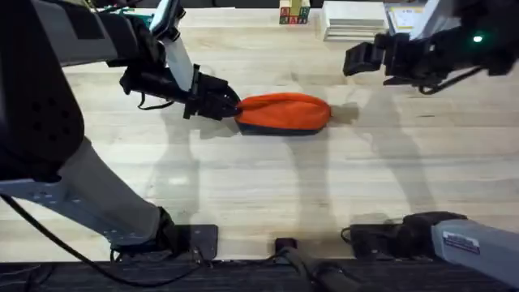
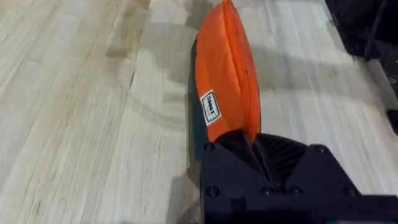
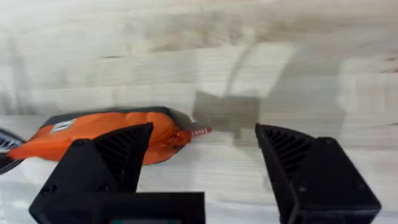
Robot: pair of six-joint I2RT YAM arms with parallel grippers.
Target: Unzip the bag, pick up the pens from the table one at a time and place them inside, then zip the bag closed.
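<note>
The orange bag (image 1: 285,112) lies mid-worktop, nearer the far edge, bearing a small white label (image 2: 211,106) whose writing is unreadable. The left gripper (image 1: 230,105) pinches its left end. The right gripper (image 3: 202,163) hangs released above the table (image 1: 268,186), near the bag's red zipper pull (image 3: 199,132).

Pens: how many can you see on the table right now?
0. No pens lie on the table. The bag looks closed, the left gripper shut on its end; any pens may be hidden inside.

Bare table (image 1: 268,174) surrounds the bag (image 1: 285,111); left pincer (image 1: 231,106) blocks its left end.
</note>
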